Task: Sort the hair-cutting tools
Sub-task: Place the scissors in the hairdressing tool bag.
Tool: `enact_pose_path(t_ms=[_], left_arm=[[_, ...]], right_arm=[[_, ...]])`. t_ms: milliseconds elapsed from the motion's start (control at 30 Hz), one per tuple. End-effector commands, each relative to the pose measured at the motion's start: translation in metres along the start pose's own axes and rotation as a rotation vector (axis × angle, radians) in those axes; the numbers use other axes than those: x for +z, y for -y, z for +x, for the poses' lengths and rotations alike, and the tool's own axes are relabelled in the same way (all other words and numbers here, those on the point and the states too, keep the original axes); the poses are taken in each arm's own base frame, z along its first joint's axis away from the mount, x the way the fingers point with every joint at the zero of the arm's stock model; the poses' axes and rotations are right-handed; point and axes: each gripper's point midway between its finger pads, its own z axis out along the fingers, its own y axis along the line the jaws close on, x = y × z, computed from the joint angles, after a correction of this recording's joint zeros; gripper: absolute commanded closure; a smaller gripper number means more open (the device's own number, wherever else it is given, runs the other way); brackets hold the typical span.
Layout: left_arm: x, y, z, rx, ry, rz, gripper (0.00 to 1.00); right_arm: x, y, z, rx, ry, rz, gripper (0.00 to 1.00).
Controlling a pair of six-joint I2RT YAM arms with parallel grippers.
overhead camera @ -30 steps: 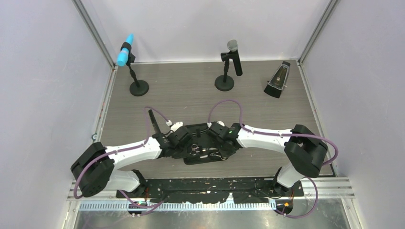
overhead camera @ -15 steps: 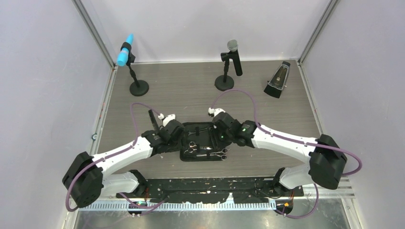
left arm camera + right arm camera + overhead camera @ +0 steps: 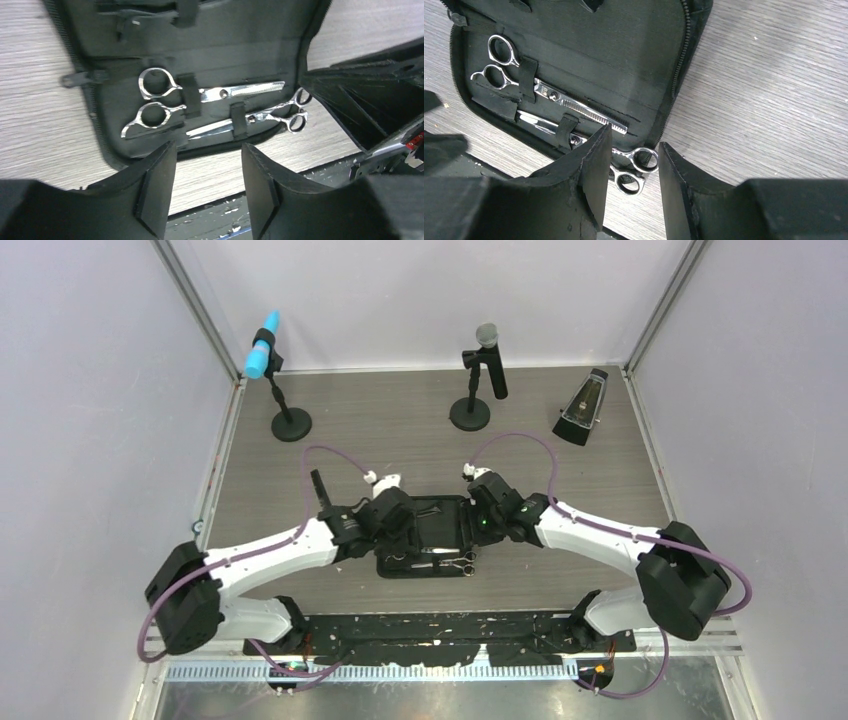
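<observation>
The black zip case [image 3: 428, 532] lies open in the middle of the table. Two silver scissors are strapped in its near half. The toothed pair [image 3: 159, 95] [image 3: 499, 59] has its rings to the left. The plain pair [image 3: 294, 111] [image 3: 634, 169] has rings that stick out past the case's right edge. My left gripper [image 3: 400, 525] [image 3: 208, 150] hovers open above the case's left side, empty. My right gripper [image 3: 483, 525] [image 3: 633, 145] hangs open over the plain pair's rings without touching them. A thin black strip [image 3: 318, 487], perhaps the comb, lies left of the case. The clips cannot be made out.
Two microphones on round bases stand at the back: one blue-tipped [image 3: 265, 358], one grey-headed [image 3: 487, 360]. A metronome [image 3: 583, 406] sits at the back right. White walls close in the sides, and a black mounting rail [image 3: 440, 630] runs along the near edge.
Both grippers went from shut to open. They left the near half of the case and shifted toward its far half, the left one now partly hiding the toothed pair's rings.
</observation>
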Motion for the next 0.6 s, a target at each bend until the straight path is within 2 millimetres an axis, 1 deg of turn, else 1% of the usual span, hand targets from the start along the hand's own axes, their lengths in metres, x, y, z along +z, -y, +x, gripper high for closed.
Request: enact_pose_path(t_ms=[0,67,267,433,567], left_arm=[[0.010,0.042,0.007,0.006,-0.061,0.081,0.50],[0.015,0.050,0.012,0.020,-0.083,0.084,0.53],[0.029,0.060,0.024,0.040,-0.150,0.075,0.57],[0.034,0.057,0.040,0.047,-0.212,0.038,0.57],[0.034,0.056,0.047,0.069,-0.243,0.004,0.55]], right_arm=[[0.004,-0.015,-0.013,0.001,0.048,-0.075,0.54],[0.007,-0.014,-0.012,0.002,0.043,-0.076,0.54],[0.016,-0.014,-0.007,0.005,0.027,-0.084,0.54],[0.018,-0.015,-0.006,0.003,0.020,-0.090,0.54],[0.020,-0.014,-0.007,0.000,0.020,-0.086,0.54]])
